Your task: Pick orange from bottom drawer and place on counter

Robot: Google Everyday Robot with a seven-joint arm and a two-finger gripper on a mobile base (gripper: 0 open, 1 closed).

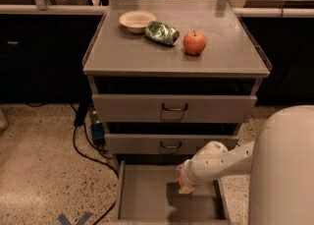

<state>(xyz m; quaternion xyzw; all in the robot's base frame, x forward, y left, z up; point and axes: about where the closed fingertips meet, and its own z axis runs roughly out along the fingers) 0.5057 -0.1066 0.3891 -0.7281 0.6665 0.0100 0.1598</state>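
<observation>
- We see the gripper [185,185] raised above the floor of the bottom drawer [142,199], on its right side; the arm [221,159] reaches in from the right and blocks that side.
- The left half of the drawer floor lies open from above.
- The middle drawer [147,144] front stands over the far edge and closes the way up there.
- On the counter [122,54], the bowl [137,20], green can [161,32] and apple [195,43] crowd the far middle; the near strip and right side are bare.

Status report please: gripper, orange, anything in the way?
Gripper raised well above floor of open bottom drawer, right side. Orange at its tip, mostly hidden. Bowl, can, apple sit on counter, toward the back.
</observation>
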